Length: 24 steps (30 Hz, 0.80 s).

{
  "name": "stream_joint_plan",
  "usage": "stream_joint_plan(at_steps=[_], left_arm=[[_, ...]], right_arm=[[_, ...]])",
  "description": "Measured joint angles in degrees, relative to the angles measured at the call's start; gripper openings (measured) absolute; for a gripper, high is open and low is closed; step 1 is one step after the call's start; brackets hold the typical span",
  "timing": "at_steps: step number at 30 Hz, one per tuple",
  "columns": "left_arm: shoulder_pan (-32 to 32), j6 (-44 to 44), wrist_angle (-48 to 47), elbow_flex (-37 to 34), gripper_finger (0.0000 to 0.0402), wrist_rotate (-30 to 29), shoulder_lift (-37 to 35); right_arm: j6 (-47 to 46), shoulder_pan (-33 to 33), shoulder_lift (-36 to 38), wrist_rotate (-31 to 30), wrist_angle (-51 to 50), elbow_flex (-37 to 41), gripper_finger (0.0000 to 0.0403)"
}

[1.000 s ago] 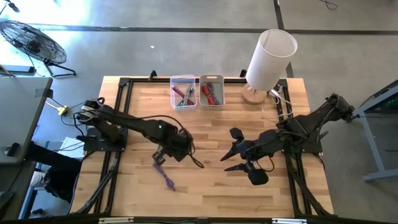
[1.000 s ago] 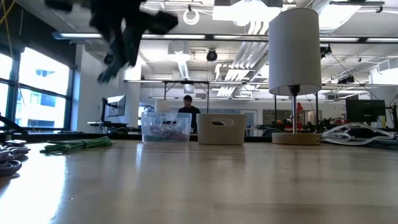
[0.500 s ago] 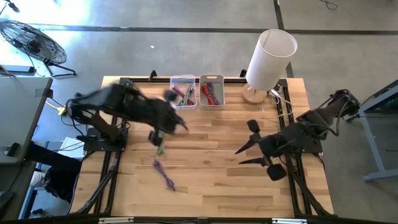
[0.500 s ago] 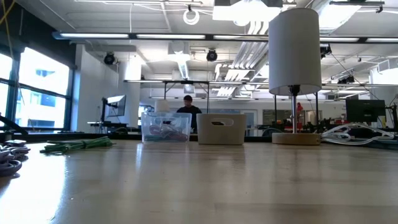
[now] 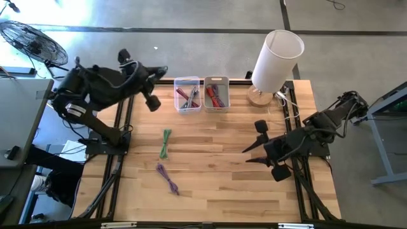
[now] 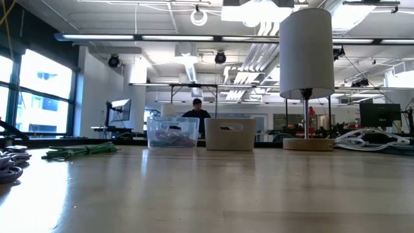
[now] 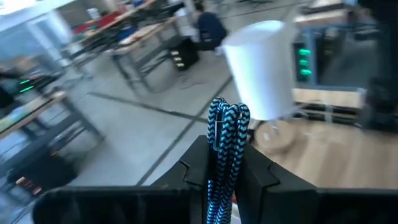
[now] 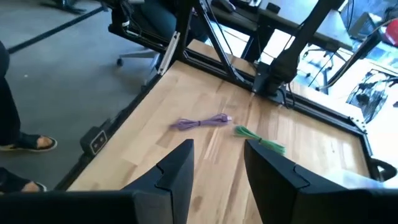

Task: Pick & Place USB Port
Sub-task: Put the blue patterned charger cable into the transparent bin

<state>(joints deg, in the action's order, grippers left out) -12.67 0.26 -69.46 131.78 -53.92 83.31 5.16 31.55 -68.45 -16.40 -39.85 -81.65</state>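
My left gripper (image 5: 162, 71) is raised high over the table's far left corner, level, shut on a blue-and-black braided cable bundle (image 7: 227, 140). A green cable (image 5: 165, 143) and a purple cable (image 5: 167, 178) lie flat on the wood, left of centre. The right wrist view also shows the green cable (image 8: 260, 140) and the purple cable (image 8: 202, 122). My right gripper (image 5: 254, 151) hovers open over the table's right half, pointing left; its fingers (image 8: 177, 168) hold nothing. Neither gripper shows in the low view. My left gripper pinches the blue-and-black cable bundle between its two fingers (image 7: 196, 171). The looped end of the bundle (image 7: 229, 118) sticks out past the fingertips. The bundle is lifted clear of the table. The fingers point roughly level toward the table's right, at the lamp.
A clear bin (image 5: 187, 94) and a white bin (image 5: 216, 93), both holding cables, stand at the far edge. A white-shaded lamp (image 5: 273, 60) stands at the far right corner, with white cords (image 5: 289, 105) beside it. Dark purple cables (image 6: 8, 165) lie at the low view's left edge.
My left arm has swung up from low over the table's left-centre toward the far left corner and turned level, carrying the blue cable. This has uncovered the green cable, which has not moved. My right gripper has drawn back a little toward the right and far edges, staying open.
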Motion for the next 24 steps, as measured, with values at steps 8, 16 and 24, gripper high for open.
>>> stream_joint_plan(at_steps=[8,16,24], left_arm=[[10.7,-9.9,1.0,-0.3,0.0039,0.6,1.2],[20.9,-13.2,10.9,-9.4,0.0039,12.1,2.3],[28.6,-16.1,22.5,-22.2,0.0039,21.5,2.4]], right_arm=[[3.0,0.0,0.1,-3.3,0.2,0.0,0.0134],[2.8,0.0,0.1,-5.0,0.7,0.0,0.0133],[-0.2,0.2,0.1,-4.7,0.7,0.0,0.0133]])
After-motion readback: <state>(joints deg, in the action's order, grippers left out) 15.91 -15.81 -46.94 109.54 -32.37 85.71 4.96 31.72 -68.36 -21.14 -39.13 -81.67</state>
